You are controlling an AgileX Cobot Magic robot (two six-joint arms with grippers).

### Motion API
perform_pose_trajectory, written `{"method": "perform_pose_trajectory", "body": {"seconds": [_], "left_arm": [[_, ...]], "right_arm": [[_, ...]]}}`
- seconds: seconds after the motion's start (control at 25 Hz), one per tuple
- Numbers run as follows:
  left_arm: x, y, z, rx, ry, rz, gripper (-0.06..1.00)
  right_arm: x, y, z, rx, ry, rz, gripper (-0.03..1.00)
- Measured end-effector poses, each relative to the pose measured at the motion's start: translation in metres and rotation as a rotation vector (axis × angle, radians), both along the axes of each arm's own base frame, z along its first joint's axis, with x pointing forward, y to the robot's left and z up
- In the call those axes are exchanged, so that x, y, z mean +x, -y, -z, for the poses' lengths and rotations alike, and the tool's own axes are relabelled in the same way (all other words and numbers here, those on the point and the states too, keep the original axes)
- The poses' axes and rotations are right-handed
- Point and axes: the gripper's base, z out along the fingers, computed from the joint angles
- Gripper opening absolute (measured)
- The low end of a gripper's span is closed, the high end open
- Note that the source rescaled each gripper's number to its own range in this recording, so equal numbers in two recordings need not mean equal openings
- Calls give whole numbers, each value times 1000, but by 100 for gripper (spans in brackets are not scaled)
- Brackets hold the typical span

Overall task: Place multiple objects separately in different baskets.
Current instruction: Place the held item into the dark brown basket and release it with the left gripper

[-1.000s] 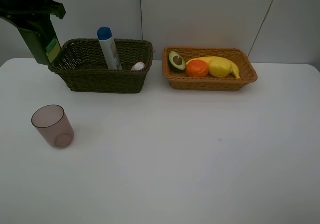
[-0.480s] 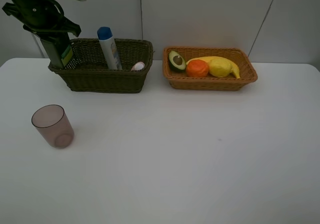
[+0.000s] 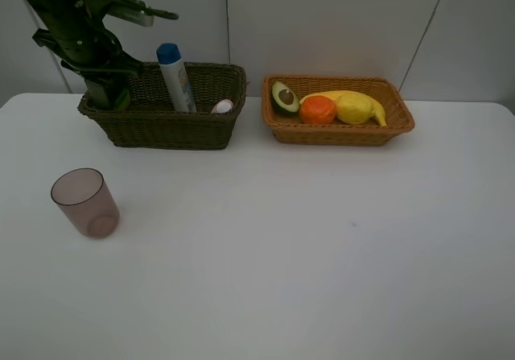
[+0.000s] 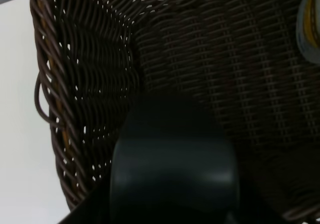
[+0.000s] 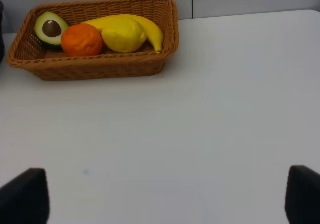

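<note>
So the left pincer (image 3: 103,82) is clamped on the dark green square bottle (image 3: 106,94), holding it by the upper part, with the bottle hanging upright inside the near-left corner of the dark olive-brown basket (image 3: 173,126). From the left wrist view the bottle's cap (image 4: 172,169) sits right under the pincer, wicker wall just beside it. Hard plastic, probably light and a bit slick, so a grip on the flat sides looks sensible. Further along the same basket stand the white blue-capped bottle (image 3: 175,78) and the pink white-capped bottle (image 3: 223,106). The translucent mauve cup (image 3: 84,203) waits on the desk (image 3: 322,255), well apart; thin-walled, likely best pinched at the rim. The right pincer (image 5: 165,199) hangs wide apart, holding nothing.
</note>
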Motion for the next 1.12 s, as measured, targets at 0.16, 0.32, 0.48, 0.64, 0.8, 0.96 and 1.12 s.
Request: {"method": "perform_pose_trajectory", "body": {"seconds": [0.16, 0.32, 0.48, 0.64, 0.8, 0.96, 1.12], "left_arm": [[6, -2, 5, -13, 41, -1, 47], [13, -4, 9, -35, 80, -9, 47], [17, -5, 24, -65, 69, -32, 47], [21, -7, 34, -76, 66, -43, 47], [22, -8, 36, -80, 69, -47, 47], [23, -11, 41, -84, 63, -58, 47], [24, -12, 46, -83, 54, -60, 47]], "right_arm": [[0, 0, 0, 0, 0, 0, 100], [0, 0, 0, 4, 0, -3, 100], [0, 0, 0, 4, 0, -3, 100], [0, 0, 0, 4, 0, -3, 100], [0, 0, 0, 4, 0, -3, 100], [0, 0, 0, 4, 0, -3, 100], [0, 0, 0, 4, 0, -3, 100]]}}
